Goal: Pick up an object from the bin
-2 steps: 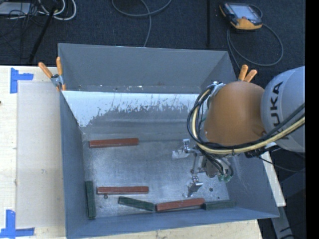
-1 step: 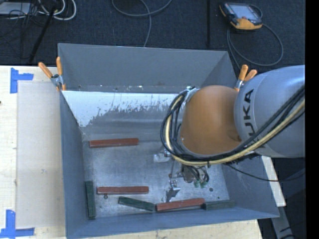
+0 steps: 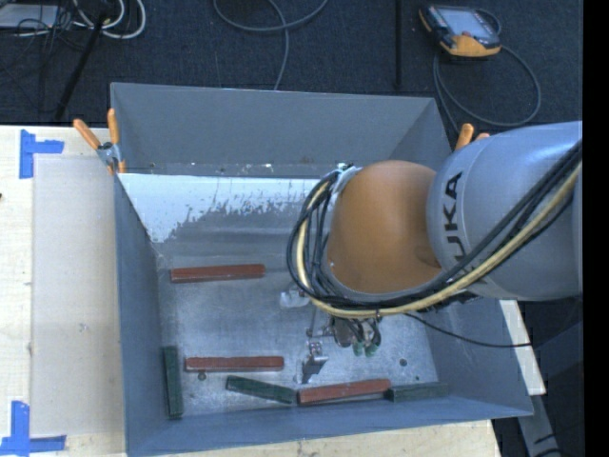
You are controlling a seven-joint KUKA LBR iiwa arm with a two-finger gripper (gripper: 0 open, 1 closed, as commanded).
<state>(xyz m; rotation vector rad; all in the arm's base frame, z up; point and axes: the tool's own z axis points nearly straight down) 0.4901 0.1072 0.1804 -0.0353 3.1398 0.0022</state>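
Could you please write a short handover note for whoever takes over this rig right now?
Gripper: low in the bin, right of middle; no stick seen in it.
Nearest: brown stick just below it in the view, by the near wall; dark green stick beside that, further left in view.
Second brown stick lies mid-floor; third brown stick further up.
Done: nothing lifted.
Left: grasp one stick, raise it.

Grey bin [image 3: 238, 141], arm [image 3: 495, 217] reaching in from the right, gripper [image 3: 320, 355] low near the front wall, brown stick [image 3: 344, 391] close by, dark green stick [image 3: 259, 388] just left of that.
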